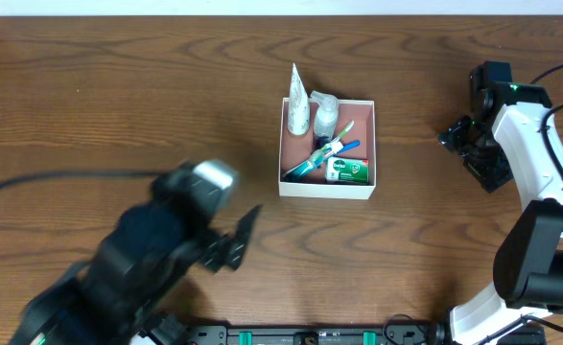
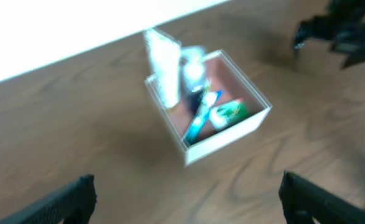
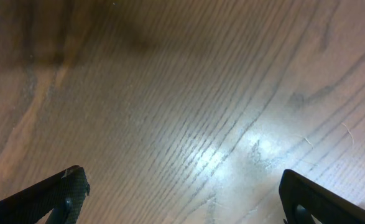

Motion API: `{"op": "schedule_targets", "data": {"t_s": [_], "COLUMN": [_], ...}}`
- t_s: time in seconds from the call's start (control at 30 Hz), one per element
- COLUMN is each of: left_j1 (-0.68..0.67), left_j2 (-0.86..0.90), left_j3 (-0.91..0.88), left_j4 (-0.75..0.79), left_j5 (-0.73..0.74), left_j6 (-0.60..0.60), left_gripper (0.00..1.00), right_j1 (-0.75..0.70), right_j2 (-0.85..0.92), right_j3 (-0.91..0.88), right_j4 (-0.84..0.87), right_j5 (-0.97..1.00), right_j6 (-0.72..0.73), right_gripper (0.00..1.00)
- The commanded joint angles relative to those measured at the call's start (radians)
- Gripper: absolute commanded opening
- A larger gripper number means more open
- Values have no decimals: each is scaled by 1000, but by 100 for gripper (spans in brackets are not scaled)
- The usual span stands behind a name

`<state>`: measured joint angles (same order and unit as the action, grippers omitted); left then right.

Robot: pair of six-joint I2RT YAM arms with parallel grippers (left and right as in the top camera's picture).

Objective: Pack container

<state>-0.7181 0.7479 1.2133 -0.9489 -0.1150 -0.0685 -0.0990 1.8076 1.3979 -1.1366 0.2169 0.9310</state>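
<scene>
Container: square, shallow, open-top box [image 1: 327, 191] with white outer walls and a reddish-brown inside.
Container position: slightly right of the middle of the dark brown wood-grain table [image 1: 118, 96], flat on it, between the two arms and touched by neither.
Container in the left wrist view: box [image 2: 232, 134] seen corner-on and out of focus, its thin white rim plain against the wood.
Writing: none can be read; the print on the packet and the tube is too small or too blurred in every view.
Contents, far-left corner: white tapered tube [image 1: 298, 101] standing upright, its top rising above the rim.
Contents, beside the tube: small clear bottle [image 1: 325, 113] with a pale cap, just to the tube's right.
Contents, middle: blue-and-teal toothbrush [image 1: 319, 158] lying on a diagonal across the floor of the box.
Contents, near-right corner: small green-and-white packet [image 1: 348, 171] lying flat against the front wall.
Left gripper [image 1: 243, 235]: blurred, near and to the left of the box, well apart from it; in its own camera the jaws stand spread wide with the box in view ahead between them.
Right gripper [image 1: 468, 144]: far to the right of the box, above the table; jaws spread wide, nothing held.
</scene>
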Motion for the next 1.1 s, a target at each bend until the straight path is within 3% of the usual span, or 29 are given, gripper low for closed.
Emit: {"op": "schedule_targets", "data": {"t_s": [0.0, 0.47, 1.07], "left_j1": [2, 2, 2], "left_j2": [-67, -208, -208], "left_j3": [15, 15, 15], "left_j4": [-77, -436, -442], "left_j5": [-134, -237, -237], "left_j6": [-87, -338, -364], "left_gripper": [97, 98, 98], "right_j1": [-5, -5, -5], "right_j2": [6, 6, 6], "right_j3": [7, 7, 7], "right_j4": [0, 0, 0], "right_j5": [11, 11, 11], "right_j6": [-4, -4, -4], "right_gripper": [99, 99, 99]}}
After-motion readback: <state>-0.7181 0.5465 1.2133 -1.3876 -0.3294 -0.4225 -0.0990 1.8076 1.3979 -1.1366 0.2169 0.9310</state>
